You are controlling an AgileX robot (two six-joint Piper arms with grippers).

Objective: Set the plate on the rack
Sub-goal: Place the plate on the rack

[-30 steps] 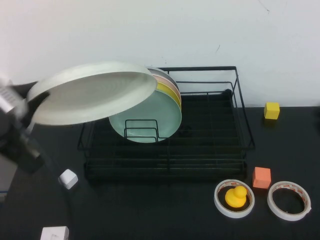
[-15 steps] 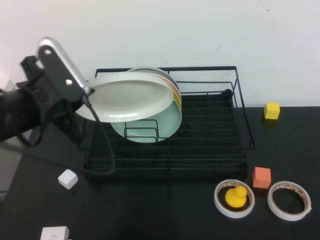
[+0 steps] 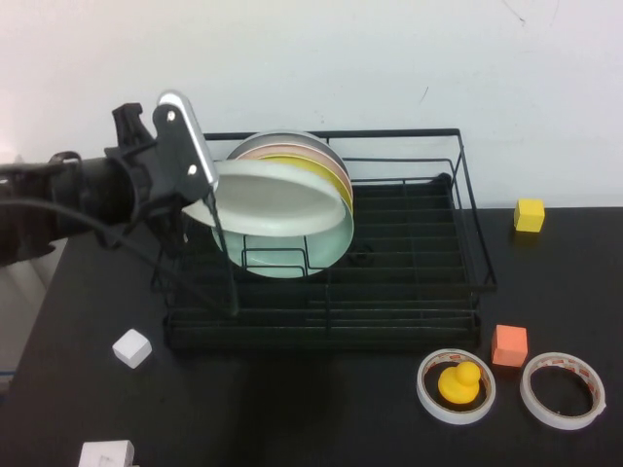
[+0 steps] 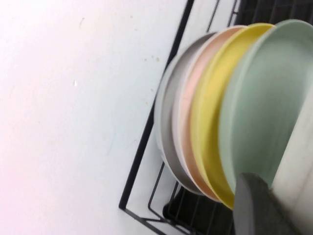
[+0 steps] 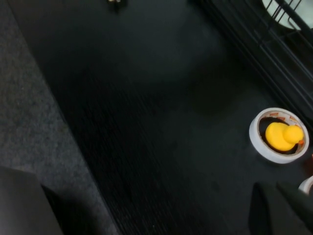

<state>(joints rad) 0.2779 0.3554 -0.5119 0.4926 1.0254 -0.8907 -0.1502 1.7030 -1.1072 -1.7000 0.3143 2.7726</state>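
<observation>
Glossy white, the round dinner plate [image 3: 277,197] hangs tilted over the black wire dish rack [image 3: 409,292], before the mint-green plate [image 3: 326,238], pinched by the left gripper [image 3: 200,185]. The right gripper [image 5: 279,208] hangs closed above the table.

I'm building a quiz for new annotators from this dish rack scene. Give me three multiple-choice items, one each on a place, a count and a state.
1. Where is the rubber duck?
A. In the rack
B. Inside a tape ring
C. On the yellow cube

2. How many plates already stand in the rack?
A. Two
B. Four
C. Six

3. What is the left gripper doing?
A. Holding the white plate over the rack
B. Resting open on the table
C. Gripping the orange cube

Answers:
1 B: the duck sits within the tape ring.
2 B: grey, pink, yellow and mint-green rims show in the left wrist view.
3 A: it clamps the plate's edge. The right gripper is shut above the table.
</observation>
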